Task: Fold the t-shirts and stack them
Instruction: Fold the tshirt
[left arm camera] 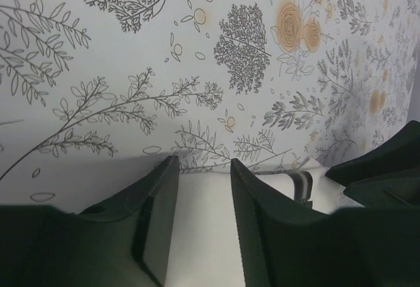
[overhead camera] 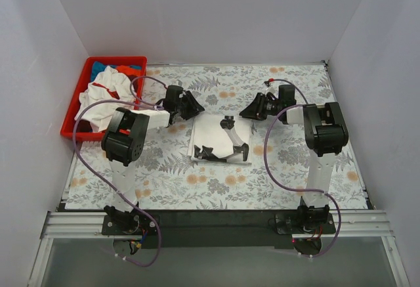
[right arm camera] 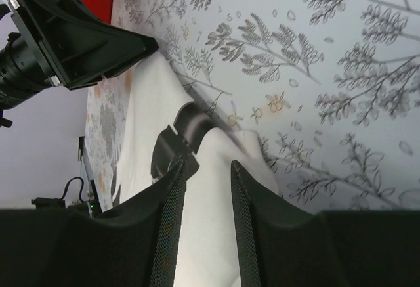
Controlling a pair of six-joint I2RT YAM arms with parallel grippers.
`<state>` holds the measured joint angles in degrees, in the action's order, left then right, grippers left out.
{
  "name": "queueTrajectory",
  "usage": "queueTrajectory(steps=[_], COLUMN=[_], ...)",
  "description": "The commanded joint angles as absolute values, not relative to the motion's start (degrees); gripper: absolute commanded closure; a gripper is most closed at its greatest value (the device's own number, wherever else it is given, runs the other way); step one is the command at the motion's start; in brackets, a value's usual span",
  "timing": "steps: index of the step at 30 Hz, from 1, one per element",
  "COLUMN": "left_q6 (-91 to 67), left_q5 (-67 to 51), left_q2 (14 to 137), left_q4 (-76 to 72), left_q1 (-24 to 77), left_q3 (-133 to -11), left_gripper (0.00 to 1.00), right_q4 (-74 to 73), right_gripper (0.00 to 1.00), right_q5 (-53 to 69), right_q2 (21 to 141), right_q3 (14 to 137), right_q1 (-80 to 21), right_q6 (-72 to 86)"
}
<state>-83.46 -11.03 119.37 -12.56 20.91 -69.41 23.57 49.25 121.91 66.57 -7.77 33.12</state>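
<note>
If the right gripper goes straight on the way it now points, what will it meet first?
Probably the white t-shirt: its cloth lies between the fingers of the right gripper and spreads ahead. Past it comes the floral table covering. The left gripper looks off to the side; depth is unclear.

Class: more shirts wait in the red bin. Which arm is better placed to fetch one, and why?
Left. The left end effector sits nearest the bin; the right end effector lies beyond the folded shirt, farther away.

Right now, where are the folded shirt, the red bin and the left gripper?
folded shirt [overhead camera: 218, 137]: top view, white centre.
red bin [overhead camera: 125, 60]: top view, far rim.
left gripper [left arm camera: 200, 169]: left wrist view, between fingertips.
</note>
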Motion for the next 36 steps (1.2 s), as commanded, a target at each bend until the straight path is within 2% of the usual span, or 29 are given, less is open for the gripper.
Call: queueTrajectory(steps=[1, 4, 6, 12, 19, 25, 26, 31, 36], left_q6=[-82.44, -82.53, -82.35, -85.6, -89.2, -92.63, -92.64, -91.23, -90.88], left_q5=[-10.72, -9.76, -8.97, -13.0, -11.43, -11.6, -10.56, -5.98, -6.76], left_q2=[109.7, 102.43, 98.46, 85.97, 84.89, 86.32, 84.92, 72.11, 66.97], left_q4=[-9.32, -7.65, -5.81, -4.92, -12.64, -15.39, -14.6, -7.14, -4.83], left_q1=[20.92, 21.88, 22.93, 27.86, 29.62, 29.62, 29.53, 29.53, 30.41], left_q3=[-68.3, -65.93, -63.2, -50.4, -34.74, -28.4, -27.87, -26.98, -28.65], left_gripper=[0.61, 0.54, 0.54, 0.58, 0.68, 0.73, 0.73, 0.73, 0.69], right_q4=[26.45, 26.98, 28.3, 32.25, 42.62, 48.76, 52.69, 52.65, 52.47], right_gripper=[0.59, 0.58, 0.58, 0.56, 0.55, 0.57, 0.57, 0.54, 0.52], right_q5=[51.41, 53.26, 54.66, 56.87, 57.22, 59.93, 61.33, 62.4, 61.0], right_q2=[114.27, 107.33, 102.32, 93.26, 98.6, 107.66, 106.8, 98.98, 93.78], right_q3=[63.83, 58.74, 55.48, 42.55, 30.77, 24.62, 23.65, 22.23, 25.13], right_q1=[-7.65, -8.0, -8.7, -15.72, -16.88, -13.8, -13.28, -12.39, -12.48], right_q6=[34.54, 35.5, 36.91, 37.97, 37.89, 39.0, 40.33, 43.06, 46.32])
